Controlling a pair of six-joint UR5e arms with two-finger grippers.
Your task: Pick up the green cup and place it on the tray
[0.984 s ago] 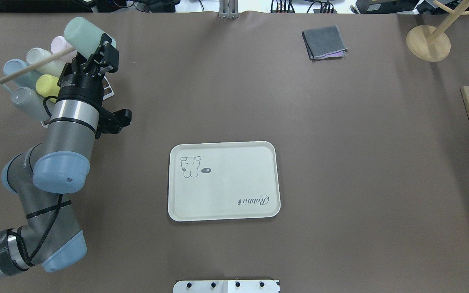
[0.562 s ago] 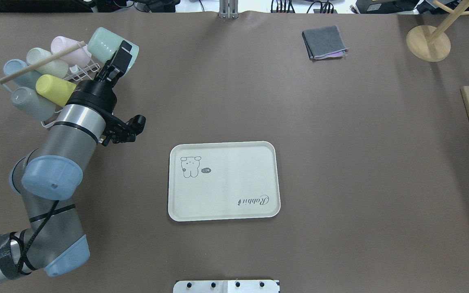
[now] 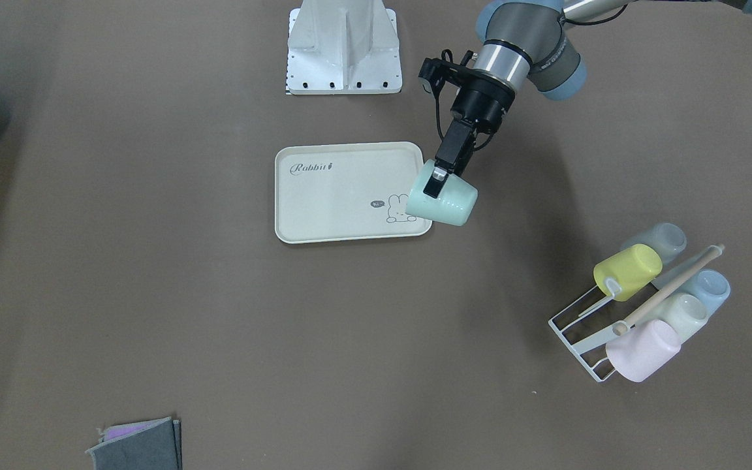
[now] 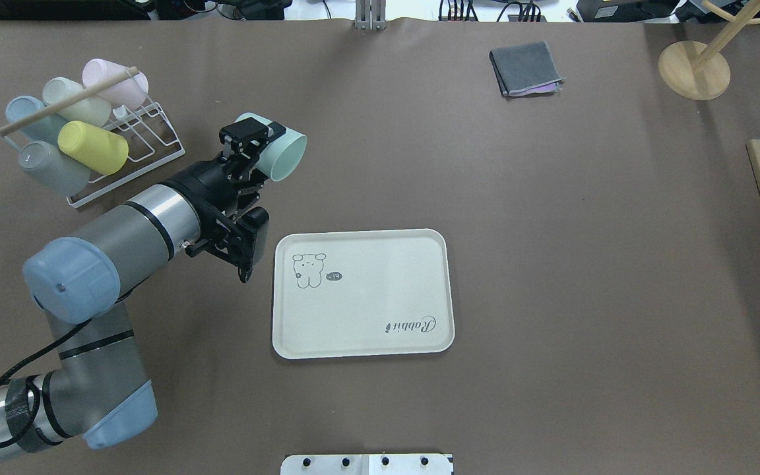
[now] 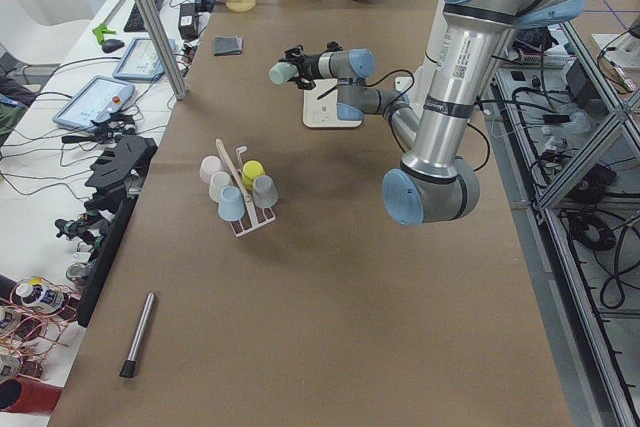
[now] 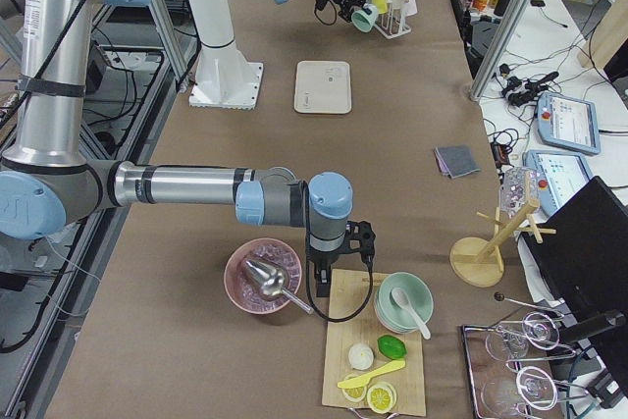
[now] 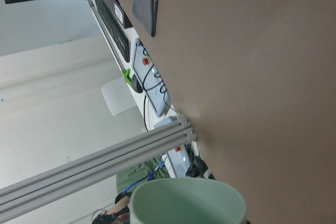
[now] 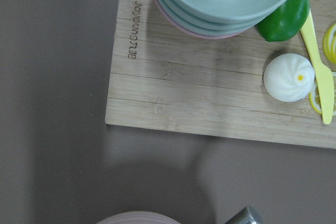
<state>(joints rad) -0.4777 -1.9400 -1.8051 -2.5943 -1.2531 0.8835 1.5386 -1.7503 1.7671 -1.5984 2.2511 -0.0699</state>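
**Green cup off the table in the left gripper, close to the tray's corner**

In the exterior right view the right gripper (image 6: 332,264) is nearest, low in the middle of the frame; it hangs between a pink bowl (image 6: 234,291) holding a metal scoop and a wooden board (image 8: 210,93); its fingers do not show clearly in any view, so I cannot tell how far open it is; farther up the table lies the tray (image 4: 380,290), flat, in the lower middle of the overhead view, its bunny drawing at the upper left corner; the green cup (image 4: 284,157) is not on it; the cup is in the air, up and to the left of that bunny corner in the overhead view, lying on its side with its mouth turned toward the right of the frame; the left gripper (image 4: 253,153) has its fingers closed on the cup's body, with the cup's rim filling the bottom edge of the left wrist view; in the front-facing view the cup overlaps the tray's lower right corner, and I cannot tell whether it is truly above the tray; farthest, at the overhead view's upper left, stands a white wire rack (image 4: 156,132) with a yellow cup (image 4: 93,146), a pink cup (image 4: 113,72) and other pale cups tipped on it; a folded grey cloth (image 4: 526,67) lies near the top edge, right of centre
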